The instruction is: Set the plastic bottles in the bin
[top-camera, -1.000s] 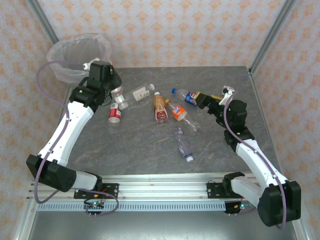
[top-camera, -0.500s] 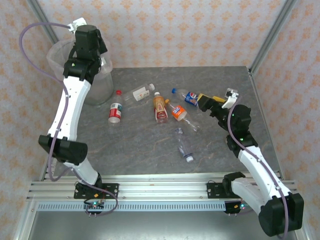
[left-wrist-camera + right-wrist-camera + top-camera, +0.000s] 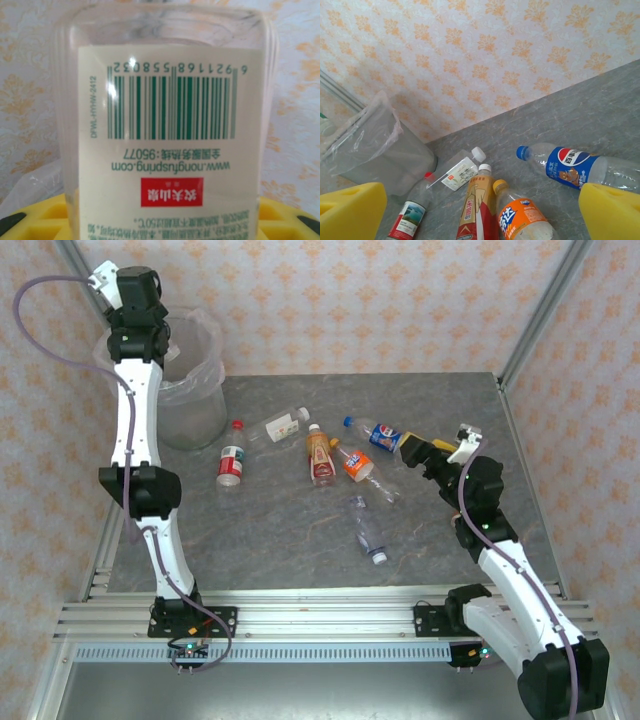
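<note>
Now, step in hand: drop-off, by my reading; one bottle is up at the bin and six lie on the table.
Bin (image 3: 195, 405): stands at the far left corner of the table (image 3: 300, 540), its clear liner folded over the rim.
Left gripper (image 3: 160, 220): raised high over the bin's far left rim, jaws partly closed, yellow pads clamped on a bottle.
Held bottle (image 3: 170, 125): clear, with a pale label, green barcode and red patch; it sits close against the wrist camera, with a bit of crinkly liner showing at lower left.
Doing the drop well: whether the bottle hangs squarely over the opening I cannot tell, so centre it inside the rim before parting the jaws, then open fully so it falls clear of the pads and liner.
Bottles on the table: red-capped bottle (image 3: 231, 462) just beside the bin; white-label bottle (image 3: 285, 425); brown-label bottle (image 3: 320, 455) and orange-label bottle (image 3: 355, 465) side by side; blue-label bottle (image 3: 383, 435); bare clear bottle (image 3: 367, 530) nearer the arms, apart from the rest.
Right gripper (image 3: 412, 448): jaws spread wide and holding nothing, well above the blue-label bottle and facing it.
Risk: round bottles roll, so a nudge from the right pads could push one away.
</note>
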{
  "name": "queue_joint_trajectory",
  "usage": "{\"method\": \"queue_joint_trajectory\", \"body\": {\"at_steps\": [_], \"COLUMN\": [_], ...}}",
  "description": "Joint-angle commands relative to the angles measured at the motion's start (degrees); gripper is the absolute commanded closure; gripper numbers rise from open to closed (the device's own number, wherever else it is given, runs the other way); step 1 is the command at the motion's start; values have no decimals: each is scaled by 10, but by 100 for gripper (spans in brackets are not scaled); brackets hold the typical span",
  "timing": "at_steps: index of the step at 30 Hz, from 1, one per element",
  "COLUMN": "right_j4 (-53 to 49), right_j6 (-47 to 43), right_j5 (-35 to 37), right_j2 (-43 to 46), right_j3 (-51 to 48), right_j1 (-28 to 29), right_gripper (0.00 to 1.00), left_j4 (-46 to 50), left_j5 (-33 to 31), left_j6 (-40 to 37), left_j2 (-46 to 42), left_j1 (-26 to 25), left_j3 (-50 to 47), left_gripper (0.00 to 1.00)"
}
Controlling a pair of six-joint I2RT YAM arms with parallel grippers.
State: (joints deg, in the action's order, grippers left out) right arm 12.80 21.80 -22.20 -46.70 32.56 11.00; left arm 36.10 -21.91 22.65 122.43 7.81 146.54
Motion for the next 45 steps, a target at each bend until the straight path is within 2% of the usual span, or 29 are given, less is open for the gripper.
{"method": "queue_joint_trajectory", "body": {"at_steps": [1,3,8,24,29,37,45], "right_j4": [-6,-10,-28,-41,-46,-69,-92], "right_j6": [-7,-8,-12,-5,-2,-14,-20], "right_j5": [20,24,32,33,35,35,45], "right_j2": [6,5,5,-11,-13,-30,-60], "right_j3": [-7,-7,-5,-4,-5,4,23], "right_j1": [4,4,4,4,4,4,4], "right_gripper": [1,1,1,1,1,1,1], "left_j4": [30,36,50,126,141,141,134], "left_j5": [36,65,90,152,173,192,212], "left_j6": [51,72,115,131,128,125,131], "left_j2": [19,34,65,126,130,109,80], "left_j1": [7,16,26,26,26,26,26], "left_j3": [29,33,34,33,33,33,33], "left_gripper": [48,48,48,43,37,19,13]}}
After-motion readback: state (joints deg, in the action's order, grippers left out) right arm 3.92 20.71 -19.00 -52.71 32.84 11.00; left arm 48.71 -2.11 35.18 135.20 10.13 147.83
